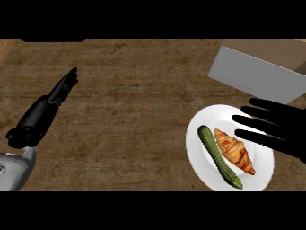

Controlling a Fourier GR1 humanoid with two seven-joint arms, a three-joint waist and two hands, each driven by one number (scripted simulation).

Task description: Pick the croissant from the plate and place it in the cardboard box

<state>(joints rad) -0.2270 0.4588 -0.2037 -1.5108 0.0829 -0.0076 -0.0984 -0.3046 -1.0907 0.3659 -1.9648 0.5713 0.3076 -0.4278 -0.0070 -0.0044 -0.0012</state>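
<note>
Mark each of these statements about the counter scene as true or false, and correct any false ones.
1. The croissant lies on the white plate. True.
2. A cucumber lies beside the croissant, on its left in the head view. True.
3. The right hand is curled round the croissant. False: its fingers are spread open over the plate's right side, and the croissant lies free.
4. The cardboard box stands at the view's lower left. False: it stands at the upper right, beyond the plate.
5. The left hand holds the cucumber. False: it is at the left, fingers straight, holding nothing.
</note>
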